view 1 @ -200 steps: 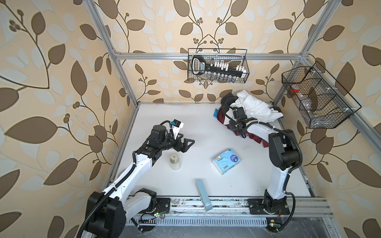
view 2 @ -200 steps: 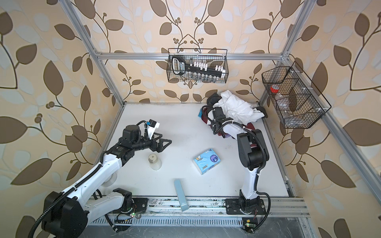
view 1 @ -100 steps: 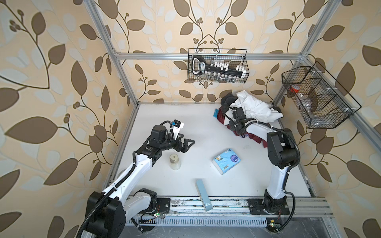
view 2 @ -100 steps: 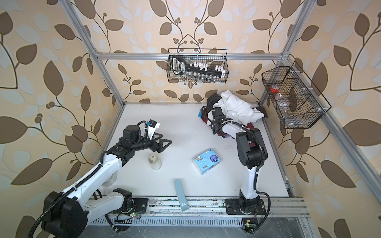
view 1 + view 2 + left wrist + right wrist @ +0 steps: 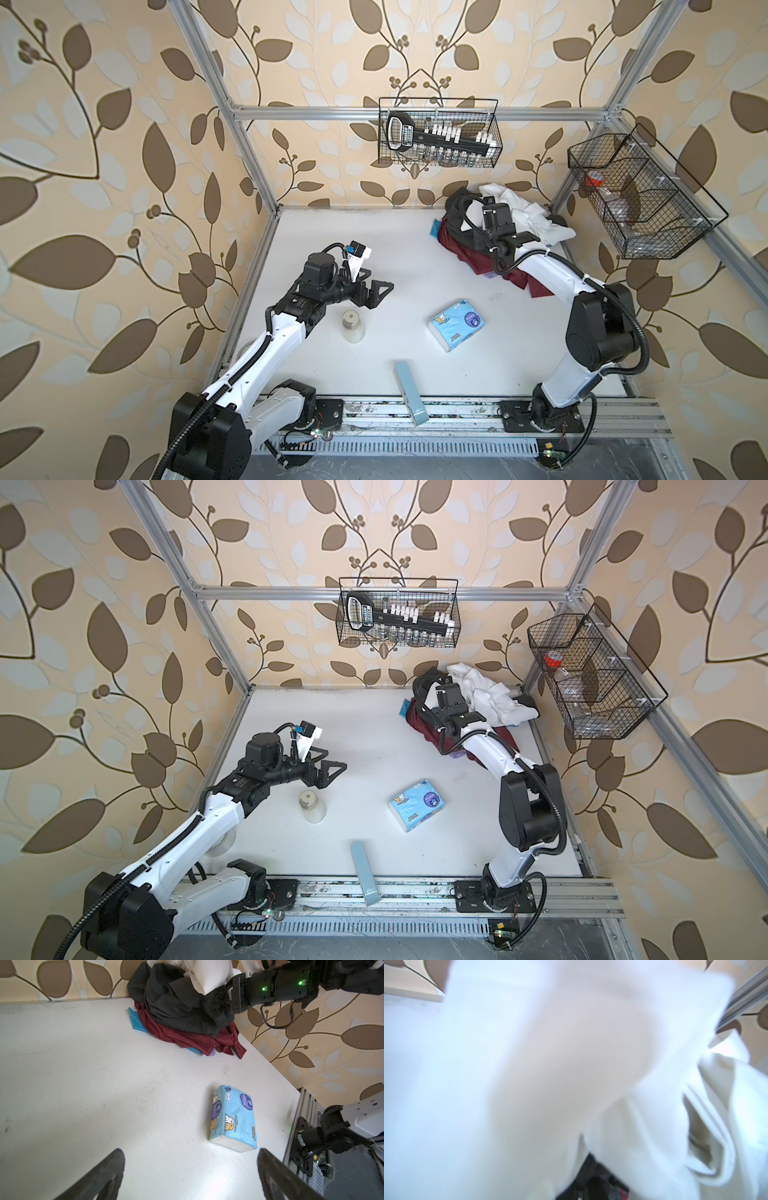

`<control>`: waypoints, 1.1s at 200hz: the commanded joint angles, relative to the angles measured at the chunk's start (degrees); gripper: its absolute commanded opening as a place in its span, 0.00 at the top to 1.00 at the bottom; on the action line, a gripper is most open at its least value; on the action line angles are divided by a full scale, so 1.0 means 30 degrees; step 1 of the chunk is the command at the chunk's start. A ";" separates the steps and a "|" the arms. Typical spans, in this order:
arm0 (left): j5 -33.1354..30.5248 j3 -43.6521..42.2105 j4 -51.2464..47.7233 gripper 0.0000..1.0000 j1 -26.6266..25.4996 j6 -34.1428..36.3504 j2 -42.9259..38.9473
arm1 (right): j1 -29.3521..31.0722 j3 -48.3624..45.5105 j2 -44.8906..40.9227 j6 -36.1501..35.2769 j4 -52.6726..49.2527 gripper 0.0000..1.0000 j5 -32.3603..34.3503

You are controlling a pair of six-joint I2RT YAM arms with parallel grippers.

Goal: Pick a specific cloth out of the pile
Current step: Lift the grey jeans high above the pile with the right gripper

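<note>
Leaf-patterned wallpaper boxes in the white desk (image 5: 316, 232), and the pile (image 5: 461, 237) sits in its far right corner. The cloth (image 5: 176, 1005), the charcoal one, lies in the middle of that heap, over the maroon cloth (image 5: 187, 1039) and under the white cloth (image 5: 528, 216). My right gripper (image 5: 235, 998) is pushed into its folds just below the white one. It has clenched within the last second, while the arm shifted clearly. The jaws are buried, so I cannot confirm what they caught. Dark fabric bunches at its mouth, though, so I judge the grab made and a lift due next. The left gripper (image 5: 374, 283) hangs released above the bare desk. The blue tissue pack (image 5: 232, 1118) carries print too small to read, as does the label on the black tool in the wire basket (image 5: 440, 137).
</note>
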 commanded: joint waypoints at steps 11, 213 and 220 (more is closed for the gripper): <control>0.0433 0.0124 0.0550 0.01 -0.0281 0.0227 -0.0755 | 0.0034 0.1553 -0.1753 -0.0753 -0.0777 1.00 0.0353; -0.0118 0.0209 0.0257 0.01 -0.0837 0.0519 -0.1056 | -0.1380 1.5303 -0.2131 -0.4158 -0.2222 1.00 0.2984; -0.0124 0.0209 0.0257 0.01 -0.0834 0.0521 -0.1026 | -0.1442 1.4779 -0.2090 -0.4421 -0.1951 1.00 0.3299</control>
